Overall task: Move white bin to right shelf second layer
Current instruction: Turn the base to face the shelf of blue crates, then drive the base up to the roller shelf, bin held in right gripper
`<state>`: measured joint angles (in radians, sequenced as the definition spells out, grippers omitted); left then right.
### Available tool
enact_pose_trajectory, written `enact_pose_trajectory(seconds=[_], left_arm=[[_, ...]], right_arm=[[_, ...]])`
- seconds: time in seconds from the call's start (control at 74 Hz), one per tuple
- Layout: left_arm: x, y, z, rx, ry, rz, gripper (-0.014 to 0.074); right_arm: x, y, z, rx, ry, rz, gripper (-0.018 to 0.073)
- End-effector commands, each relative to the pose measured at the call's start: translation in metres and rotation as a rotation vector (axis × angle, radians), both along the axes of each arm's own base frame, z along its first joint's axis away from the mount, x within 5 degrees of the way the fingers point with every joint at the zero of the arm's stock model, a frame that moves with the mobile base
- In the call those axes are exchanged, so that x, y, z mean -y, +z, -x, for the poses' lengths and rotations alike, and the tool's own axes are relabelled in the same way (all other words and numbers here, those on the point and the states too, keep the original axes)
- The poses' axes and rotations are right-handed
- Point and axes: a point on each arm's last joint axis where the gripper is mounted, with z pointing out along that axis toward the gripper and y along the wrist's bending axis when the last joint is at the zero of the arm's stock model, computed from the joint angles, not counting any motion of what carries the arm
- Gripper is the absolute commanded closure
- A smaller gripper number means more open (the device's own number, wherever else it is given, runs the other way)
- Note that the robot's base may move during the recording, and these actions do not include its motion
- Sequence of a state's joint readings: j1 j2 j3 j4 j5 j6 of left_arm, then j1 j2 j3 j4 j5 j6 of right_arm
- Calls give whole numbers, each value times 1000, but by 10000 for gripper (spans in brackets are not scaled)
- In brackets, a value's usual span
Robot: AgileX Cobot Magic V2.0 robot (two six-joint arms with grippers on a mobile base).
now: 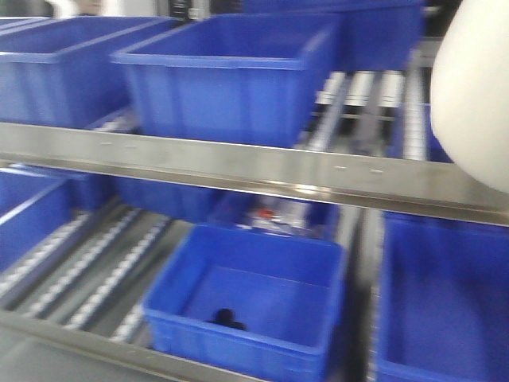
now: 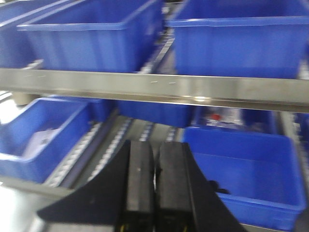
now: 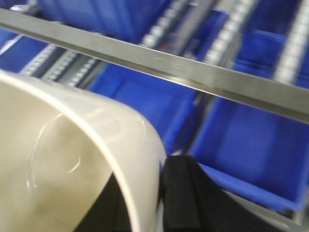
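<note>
The bin (image 3: 72, 159) between the jaws of the black right gripper (image 3: 145, 210) is glossy cream-white. Beyond the black left gripper (image 2: 155, 183), crates (image 2: 241, 169) are plain blue, the shelf bar (image 2: 154, 89) silver-grey.

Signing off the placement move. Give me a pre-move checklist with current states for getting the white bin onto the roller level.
1. Right gripper clamped on white bin rim: ok.
2. Left gripper shut and empty: ok.
3. Free space on upper roller level beside blue crate: ok, bare rollers show.
4. Bin base above steel front bar: cannot tell, depth unclear.
5. Bin interior empty: ok for the visible part.
6. Views sharp enough for alignment: not ok, all blurred.
</note>
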<state>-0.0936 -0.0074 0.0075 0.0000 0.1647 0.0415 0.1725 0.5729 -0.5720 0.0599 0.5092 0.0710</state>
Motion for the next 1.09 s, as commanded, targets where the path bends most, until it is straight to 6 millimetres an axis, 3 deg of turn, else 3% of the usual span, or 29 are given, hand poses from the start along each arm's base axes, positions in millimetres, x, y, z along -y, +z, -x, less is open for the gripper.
enact_pose_trajectory(seconds=[0.0,1.081], left_arm=[[0,-4,-1,64,-4,9,512],[0,-4,-1,64,-4,9,512]], right_arm=[[1,19,-3,127,-13,-32,503],[1,19,-3,127,-13,-32,503]])
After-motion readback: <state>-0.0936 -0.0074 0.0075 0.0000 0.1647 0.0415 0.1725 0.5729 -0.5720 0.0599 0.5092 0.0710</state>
